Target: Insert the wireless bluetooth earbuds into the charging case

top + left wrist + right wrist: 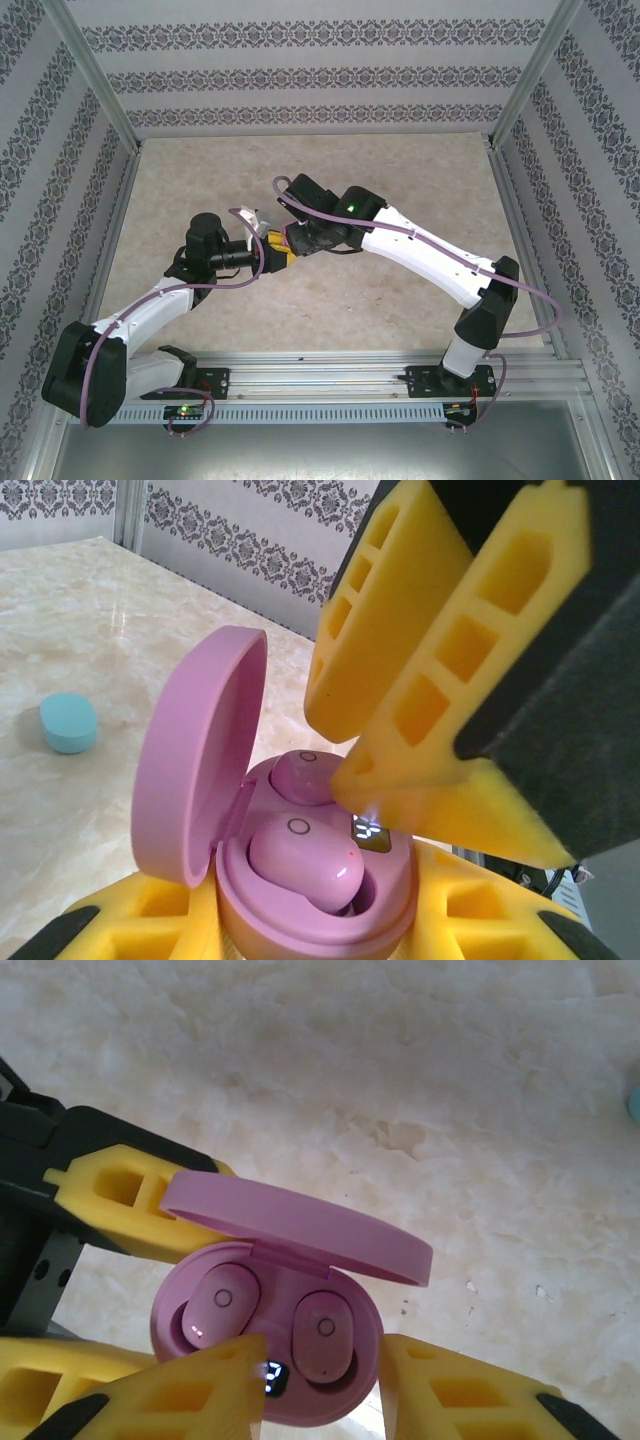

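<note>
Surface: beige marble table (400, 190), patterned walls (300, 80) around it.
Top view: left gripper (258, 250) and right gripper (288, 243) meet mid-table; finger spacing cannot be told here.
Left wrist view: left gripper clamped on the open pink charging case (200, 770); both earbuds (300, 865) in their wells; a right fingertip on the far bud beside the lit display (370, 832); teal case (68, 723) well apart.
Right wrist view: right fingers apart; buds just ahead, between the tips; long axes toward the hinge.
Next move: right arm back; probably straight away from the case.
</note>
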